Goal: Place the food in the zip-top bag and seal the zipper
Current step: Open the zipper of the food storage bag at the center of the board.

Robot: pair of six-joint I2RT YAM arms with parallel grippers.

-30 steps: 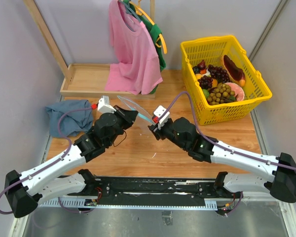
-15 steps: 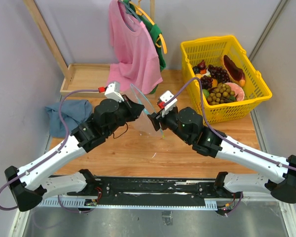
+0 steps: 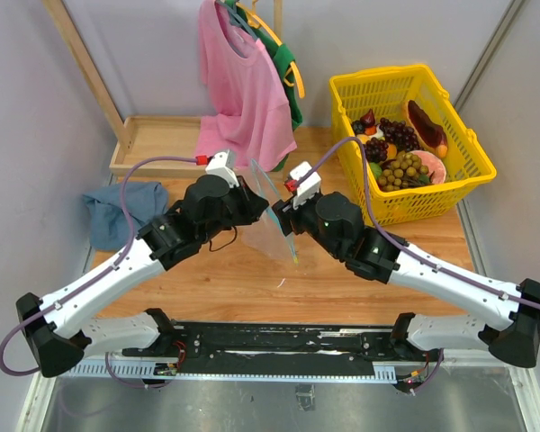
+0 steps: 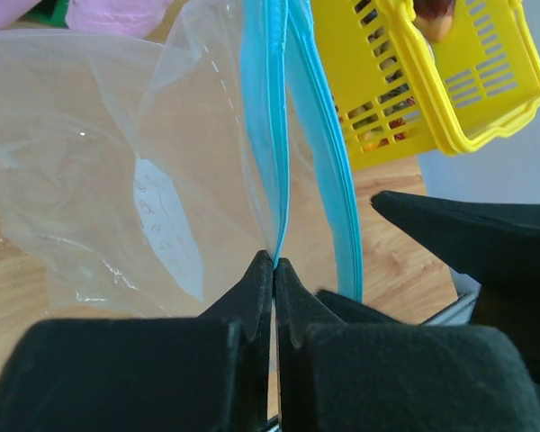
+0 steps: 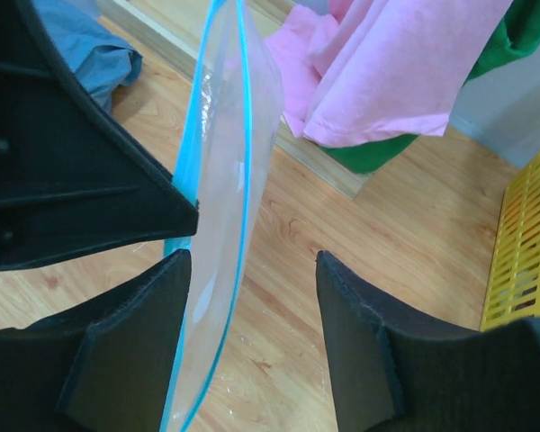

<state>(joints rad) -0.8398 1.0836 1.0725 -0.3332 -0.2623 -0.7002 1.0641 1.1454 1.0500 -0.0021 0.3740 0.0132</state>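
clear crinkly plastic zip-top bag (image 4: pixel 90 135): colourless — see-through
thin plastic zipper strip (image 4: pixel 265 135): teal-blue
rectangular bag label (image 4: pixel 171 229): white
plastic mesh basket (image 3: pixel 432 200): yellow
hanging fabric shirt (image 3: pixel 243 99): pink
crumpled cloth (image 3: pixel 121 216): blue

Bright, even light throughout; shadows on the bench (image 3: pixel 252 270) are faint. Both wrist views blur the near black jaws, with slight glare on the zip-top bag (image 4: pixel 117 180).
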